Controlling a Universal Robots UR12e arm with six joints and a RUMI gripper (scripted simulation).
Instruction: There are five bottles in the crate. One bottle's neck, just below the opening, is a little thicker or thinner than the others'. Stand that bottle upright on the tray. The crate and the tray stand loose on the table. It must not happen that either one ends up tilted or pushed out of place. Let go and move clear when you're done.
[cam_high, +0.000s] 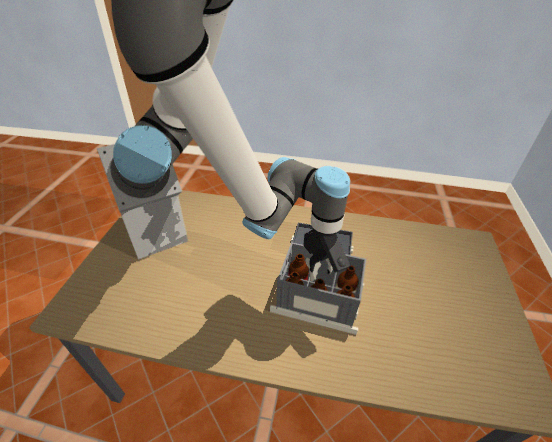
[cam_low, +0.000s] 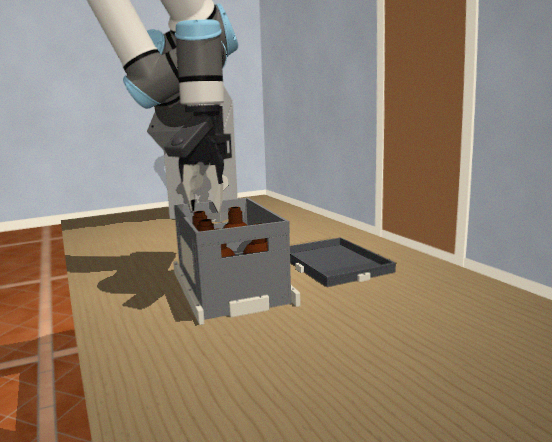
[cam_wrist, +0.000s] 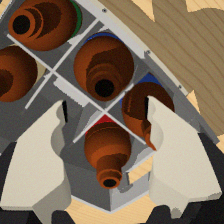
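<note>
The fingers are held partly open, roughly at mid spread, and nothing is gripped between them. They hang just above the open top of the crate (cam_low: 240, 280), pointed down into it. In the wrist view a brown bottle (cam_wrist: 107, 150) with a red base beneath it is seen in the gap between the two pale fingers, but no contact with either is shown. The tip of the right-hand finger lies over the edge of a second bottle (cam_wrist: 137, 107) in the next cell.

Five brown bottles are seen standing in the crate's cells, separated by thin pale dividers (cam_wrist: 67, 82); a third bottle (cam_wrist: 104, 65) stands in the middle cell and two more (cam_wrist: 42, 22) farther off. Which bottle has the odd neck cannot be told from these views.

The crate stands on the wooden counter (cam_high: 425, 310). A flat dark tray (cam_low: 345, 262) lies on the counter just to the right of the crate in the exterior view, near it but apart. The dividers and neighbouring bottle necks stand close around the fingers.
</note>
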